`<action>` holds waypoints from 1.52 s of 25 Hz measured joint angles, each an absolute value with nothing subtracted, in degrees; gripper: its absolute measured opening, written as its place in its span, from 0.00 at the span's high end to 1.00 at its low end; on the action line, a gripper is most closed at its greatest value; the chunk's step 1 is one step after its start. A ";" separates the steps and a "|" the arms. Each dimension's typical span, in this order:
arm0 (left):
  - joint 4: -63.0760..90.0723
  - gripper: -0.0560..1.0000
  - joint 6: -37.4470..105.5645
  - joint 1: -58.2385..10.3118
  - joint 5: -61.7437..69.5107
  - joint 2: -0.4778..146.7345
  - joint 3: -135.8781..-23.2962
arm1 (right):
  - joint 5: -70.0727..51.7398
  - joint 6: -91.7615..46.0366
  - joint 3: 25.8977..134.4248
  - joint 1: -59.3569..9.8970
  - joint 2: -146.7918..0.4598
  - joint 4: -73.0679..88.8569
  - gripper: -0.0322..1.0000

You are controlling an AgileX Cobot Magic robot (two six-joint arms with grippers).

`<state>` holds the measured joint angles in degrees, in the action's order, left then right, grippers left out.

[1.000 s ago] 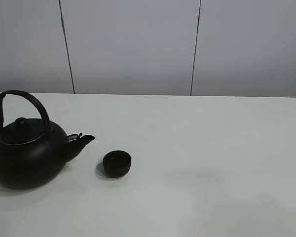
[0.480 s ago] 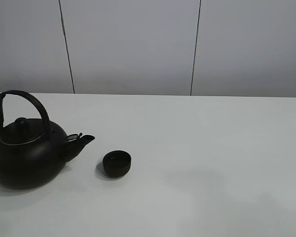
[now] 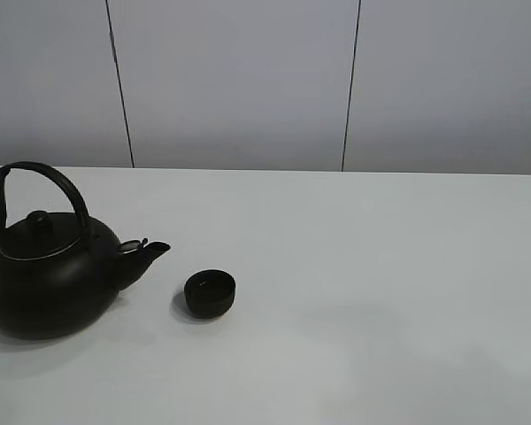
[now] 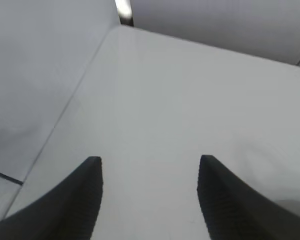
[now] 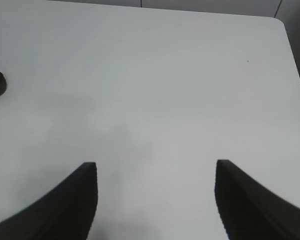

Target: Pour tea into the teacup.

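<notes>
No apparent shift: teacup (image 3: 210, 293), teapot (image 3: 49, 274).

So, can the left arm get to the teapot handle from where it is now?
Probably yes: the left gripper is open and empty, and nothing stands over the teapot handle; only the teacup sits nearby, beyond the spout.

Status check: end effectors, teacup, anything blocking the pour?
Left end effector open, empty. Right end effector open, empty. Teacup upright on table, just off teapot spout. Teapot ungrasped, nothing between them.
</notes>
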<state>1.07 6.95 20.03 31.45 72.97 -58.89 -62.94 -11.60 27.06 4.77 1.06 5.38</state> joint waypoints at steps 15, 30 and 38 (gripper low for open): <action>16.18 0.55 19.89 20.08 65.86 22.86 -61.69 | -63.00 -11.60 27.06 4.77 1.06 5.38 0.52; 15.13 0.55 16.24 17.18 71.24 -0.99 -35.16 | -63.00 -11.60 27.06 4.77 1.06 5.38 0.52; 12.29 0.55 16.18 8.74 68.46 -0.99 -29.56 | -63.00 -11.60 27.06 4.77 1.06 5.38 0.52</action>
